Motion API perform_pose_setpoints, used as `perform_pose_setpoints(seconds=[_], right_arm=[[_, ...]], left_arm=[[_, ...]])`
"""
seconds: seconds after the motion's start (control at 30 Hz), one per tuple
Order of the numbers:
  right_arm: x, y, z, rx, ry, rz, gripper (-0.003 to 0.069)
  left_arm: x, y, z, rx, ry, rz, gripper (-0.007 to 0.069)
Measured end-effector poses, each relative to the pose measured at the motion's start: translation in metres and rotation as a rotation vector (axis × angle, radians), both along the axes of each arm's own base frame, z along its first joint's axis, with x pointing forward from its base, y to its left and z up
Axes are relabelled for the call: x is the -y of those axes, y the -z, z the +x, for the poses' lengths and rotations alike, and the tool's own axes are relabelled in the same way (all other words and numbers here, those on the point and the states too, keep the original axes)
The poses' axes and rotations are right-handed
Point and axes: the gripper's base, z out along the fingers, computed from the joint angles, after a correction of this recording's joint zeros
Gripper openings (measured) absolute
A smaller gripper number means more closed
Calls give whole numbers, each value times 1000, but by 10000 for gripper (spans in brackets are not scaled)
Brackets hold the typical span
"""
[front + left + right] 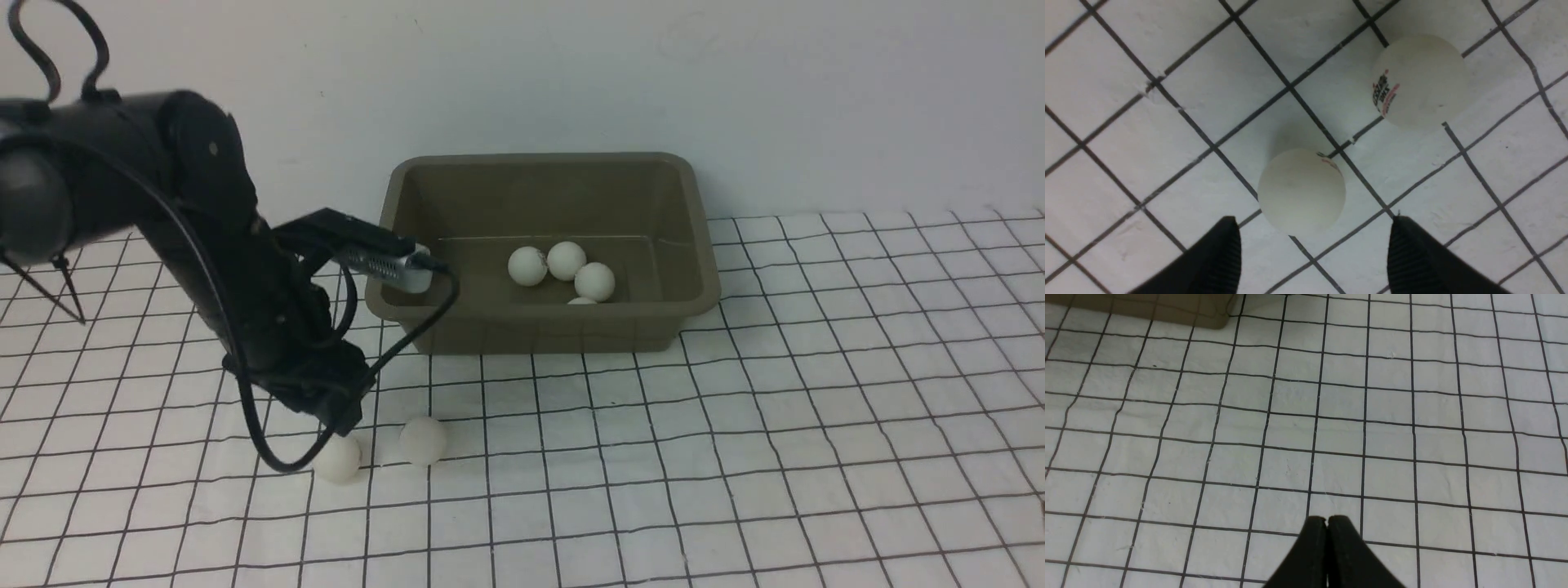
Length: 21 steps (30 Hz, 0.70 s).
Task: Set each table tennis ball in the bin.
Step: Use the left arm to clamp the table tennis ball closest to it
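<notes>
We see the left gripper (1313, 220) spread wide and holding nothing: one small matte white plastic table tennis ball (1301, 191) sits on the white black-gridded cloth (1126, 102) just ahead of the tips, centred on the gap, untouched. A second white ball (1419, 81) with a red-and-dark logo lies near it, on the right. Four more white balls (566, 260) sit clustered in the rectangular olive-brown plastic bin (539, 161), well apart; the right gripper (1327, 518) is pressed closed over cloth, empty.
</notes>
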Motion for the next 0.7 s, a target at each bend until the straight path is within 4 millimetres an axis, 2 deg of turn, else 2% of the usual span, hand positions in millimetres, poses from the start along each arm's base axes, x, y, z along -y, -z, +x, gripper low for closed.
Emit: perform_pose_setpoints(seconds=[0.33,0.7], right_arm=[[0,0,0,-3,0,7,-16],[0,0,0,-3,0,7,-16]], left_arm=[[1,17,6,-26,0,14,501],[2,41,12,-61,-5,25,503]])
